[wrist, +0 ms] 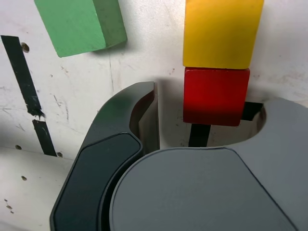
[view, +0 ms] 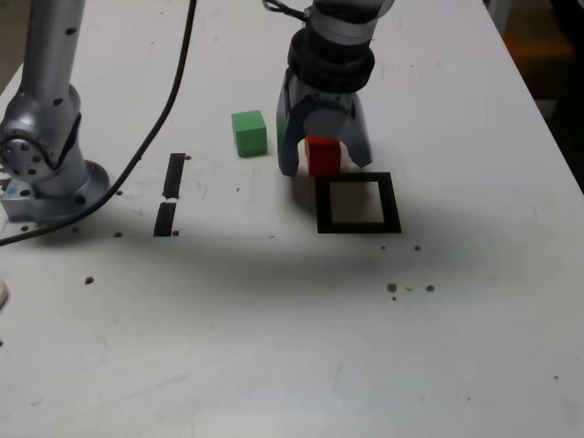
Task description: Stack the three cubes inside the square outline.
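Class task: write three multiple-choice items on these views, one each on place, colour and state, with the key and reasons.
1. The red cube touches:
A the green cube
B the yellow cube
C both paired black tape strips

2. The cube standing apart is:
A red
B yellow
C green

3. The grey gripper is:
A open around the red cube
B shut, empty
C gripping the green cube

1 B: the wrist view shows red and yellow faces meeting.
2 C: bare white table surrounds it.
3 A: gaps show between fingers and red cube.
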`<state>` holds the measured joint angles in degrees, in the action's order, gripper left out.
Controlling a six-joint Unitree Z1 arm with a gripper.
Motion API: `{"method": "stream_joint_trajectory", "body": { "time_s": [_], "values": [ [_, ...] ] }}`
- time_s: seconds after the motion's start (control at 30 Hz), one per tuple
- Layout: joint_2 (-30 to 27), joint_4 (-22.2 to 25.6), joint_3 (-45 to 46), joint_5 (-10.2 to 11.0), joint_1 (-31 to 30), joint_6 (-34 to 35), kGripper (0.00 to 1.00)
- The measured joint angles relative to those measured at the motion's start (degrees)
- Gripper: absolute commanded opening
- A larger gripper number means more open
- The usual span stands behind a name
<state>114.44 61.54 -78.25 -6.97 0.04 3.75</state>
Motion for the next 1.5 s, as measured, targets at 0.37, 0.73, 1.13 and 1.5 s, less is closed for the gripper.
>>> {"method": "stream_joint_trajectory", "body": {
  "time_s": [0.37, 0.73, 1.13, 1.5],
  "values": [
    [3.12, -0.51, -1.05, -1.37, 0.18, -2.87, 0.59],
    [3.1, -1.29, -2.03, 1.47, 0.63, -2.98, 0.43],
    [2.72, 1.13, -3.47, 2.79, 0.41, -1.42, 0.31],
    [-1.68, 3.18, -7.12, 0.17, -7.96, 4.1, 0.31]
  ]
}}
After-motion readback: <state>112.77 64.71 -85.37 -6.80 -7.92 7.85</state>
